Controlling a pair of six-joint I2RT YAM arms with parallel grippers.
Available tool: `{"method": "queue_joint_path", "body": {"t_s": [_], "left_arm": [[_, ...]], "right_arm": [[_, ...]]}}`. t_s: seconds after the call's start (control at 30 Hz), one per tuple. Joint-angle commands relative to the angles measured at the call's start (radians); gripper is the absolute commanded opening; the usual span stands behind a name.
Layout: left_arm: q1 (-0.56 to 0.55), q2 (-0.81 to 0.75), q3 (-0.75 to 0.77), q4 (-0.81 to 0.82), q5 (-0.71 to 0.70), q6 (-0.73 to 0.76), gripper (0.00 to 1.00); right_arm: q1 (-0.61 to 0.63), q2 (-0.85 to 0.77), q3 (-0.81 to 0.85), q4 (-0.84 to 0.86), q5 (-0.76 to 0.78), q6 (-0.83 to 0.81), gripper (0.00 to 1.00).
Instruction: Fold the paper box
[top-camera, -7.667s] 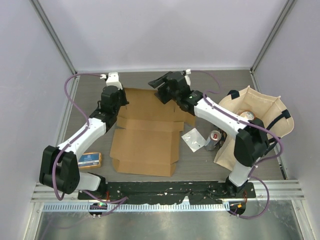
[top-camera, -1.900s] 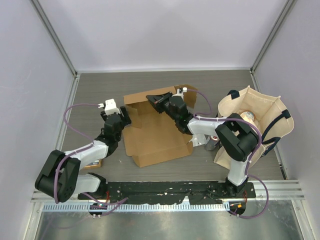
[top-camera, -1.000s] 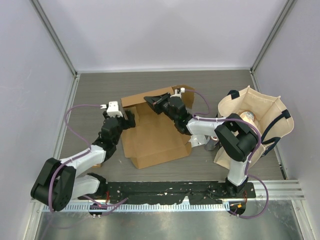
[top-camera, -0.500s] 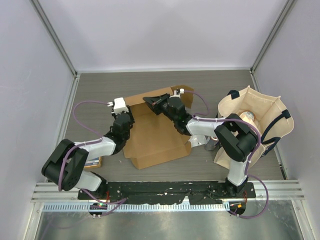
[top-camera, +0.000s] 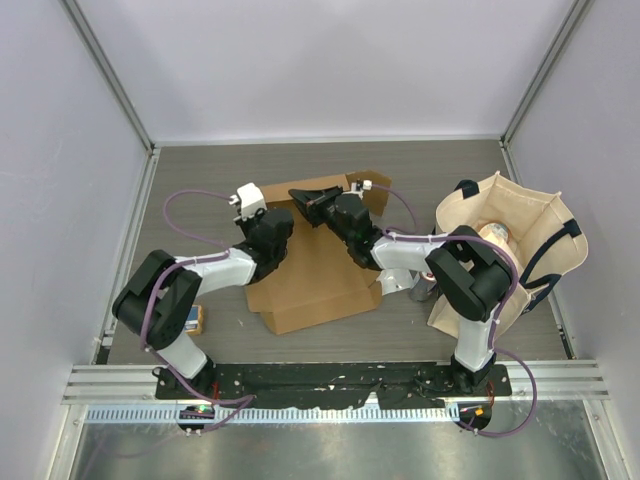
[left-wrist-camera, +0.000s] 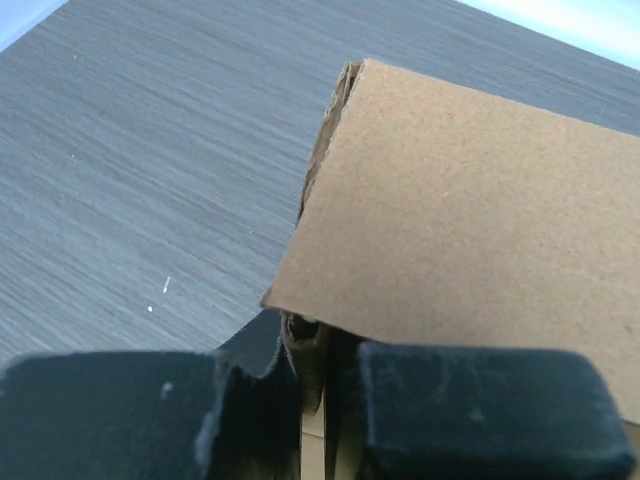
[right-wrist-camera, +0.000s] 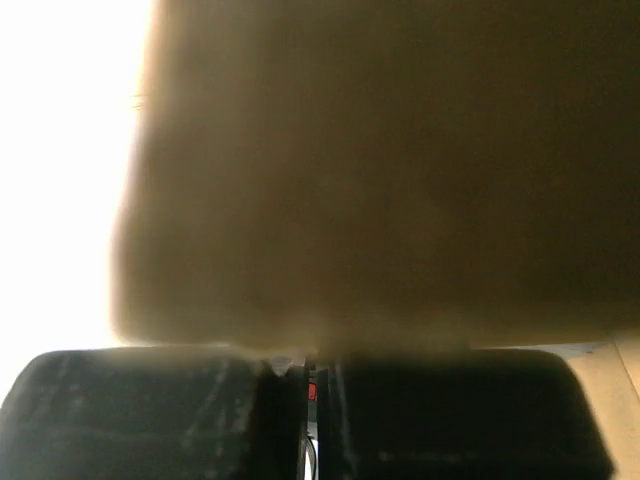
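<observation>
The paper box (top-camera: 318, 282) is a brown cardboard sheet in the middle of the table, partly folded, with its far flaps raised. My left gripper (top-camera: 277, 240) sits at the sheet's left edge. In the left wrist view my left gripper (left-wrist-camera: 325, 400) is shut on a thin cardboard edge, and a raised panel of the paper box (left-wrist-camera: 470, 220) stands just beyond the fingers. My right gripper (top-camera: 302, 199) is at the far raised flap. In the right wrist view my right gripper (right-wrist-camera: 312, 400) is shut on the cardboard, and the blurred flap of the paper box (right-wrist-camera: 380, 170) fills that view.
A beige tote bag (top-camera: 520, 235) with dark handles stands at the right, a can (top-camera: 427, 288) beside it. A small silvery packet (top-camera: 396, 283) lies by the box's right edge. An orange-and-blue packet (top-camera: 196, 320) lies near the left arm. Walls close in left, back and right.
My left arm moved lower at the box's left edge and its jaws are now shut on the cardboard. The right gripper closed on the far flap, moving lower.
</observation>
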Motion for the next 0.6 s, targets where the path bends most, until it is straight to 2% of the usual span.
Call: {"method": "queue_joint_path", "body": {"t_s": [0.0, 0.17, 0.2, 0.23, 0.3, 0.33, 0.37, 0.43, 0.5, 0.57], "left_arm": [[0.02, 0.009, -0.003, -0.126, -0.159, -0.159, 0.0], [0.02, -0.023, -0.023, -0.12, -0.121, -0.159, 0.0], [0.021, -0.038, -0.029, -0.117, -0.087, -0.156, 0.0], [0.032, -0.057, -0.042, -0.09, 0.02, -0.129, 0.0], [0.035, -0.129, -0.088, -0.048, 0.108, -0.11, 0.12], [0.035, -0.158, -0.112, -0.03, 0.149, -0.096, 0.3], [0.037, -0.219, -0.161, -0.011, 0.21, -0.092, 0.39], [0.04, -0.273, -0.203, 0.032, 0.245, -0.081, 0.53], [0.049, -0.323, -0.227, 0.029, 0.261, -0.075, 0.6], [0.052, -0.334, -0.235, 0.032, 0.275, -0.053, 0.62]], "right_arm": [[0.042, -0.009, -0.006, 0.023, -0.037, 0.034, 0.02], [0.049, -0.011, -0.017, 0.037, -0.025, 0.042, 0.02], [0.049, -0.011, -0.014, 0.035, -0.022, 0.035, 0.02], [0.049, -0.012, -0.011, 0.031, -0.022, 0.028, 0.02], [0.046, -0.008, -0.003, 0.032, -0.033, 0.022, 0.02], [0.045, -0.006, -0.002, 0.035, -0.036, 0.021, 0.02], [0.045, -0.006, -0.003, 0.035, -0.034, 0.016, 0.02], [0.045, -0.009, -0.005, 0.032, -0.025, 0.008, 0.02], [0.046, -0.001, -0.003, 0.041, -0.031, 0.018, 0.02], [0.043, 0.003, 0.0, 0.044, -0.033, 0.021, 0.02]]}}
